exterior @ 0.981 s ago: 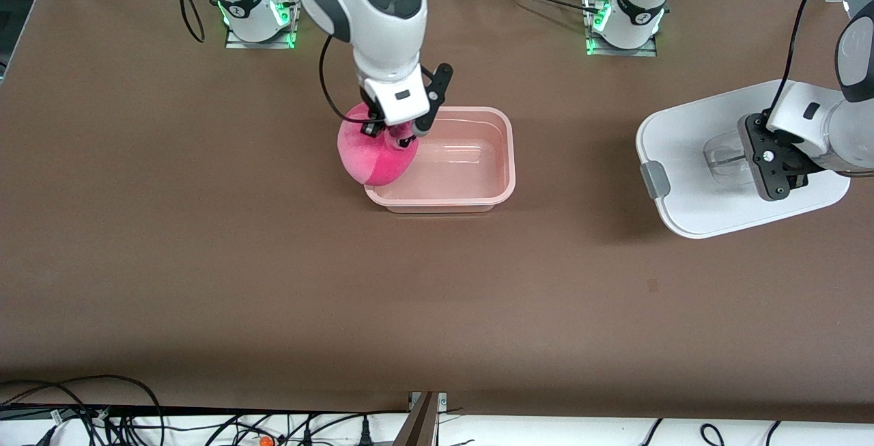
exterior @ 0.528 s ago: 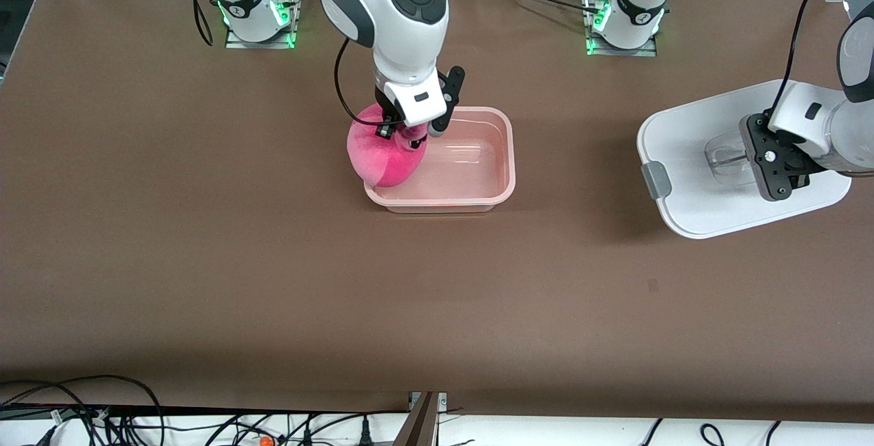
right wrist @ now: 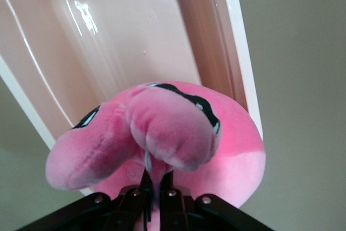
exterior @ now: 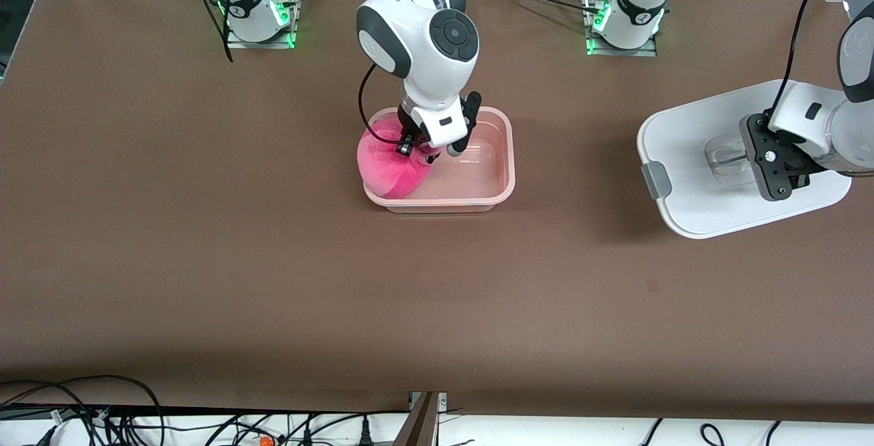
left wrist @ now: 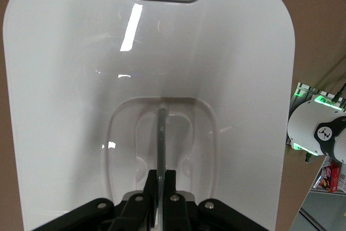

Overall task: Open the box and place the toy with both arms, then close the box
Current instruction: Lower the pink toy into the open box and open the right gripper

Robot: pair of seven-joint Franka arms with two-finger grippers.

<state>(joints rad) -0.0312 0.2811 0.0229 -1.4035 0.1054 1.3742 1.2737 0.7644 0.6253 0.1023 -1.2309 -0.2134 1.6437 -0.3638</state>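
The pale-pink box (exterior: 491,190) stands open in the table's middle, without its lid. My right gripper (exterior: 418,149) is shut on the hot-pink plush toy (exterior: 390,169) and holds it over the box's end toward the right arm's side, partly over the rim. In the right wrist view the toy (right wrist: 162,128) hangs from my gripper (right wrist: 157,185) above the box (right wrist: 135,36). My left gripper (exterior: 751,162) is shut on the clear handle (left wrist: 161,133) of the white lid (exterior: 689,159), held tilted at the left arm's end. The lid (left wrist: 70,79) fills the left wrist view above my gripper (left wrist: 161,179).
A grey clip (exterior: 654,179) shows on the lid's edge toward the box. The arms' bases (exterior: 256,5) stand along the table's edge farthest from the front camera. Cables (exterior: 82,412) lie past the table's nearest edge.
My right gripper has moved with the toy toward the box and lower, so the toy now sits more over the box. The left gripper and lid have hardly moved.
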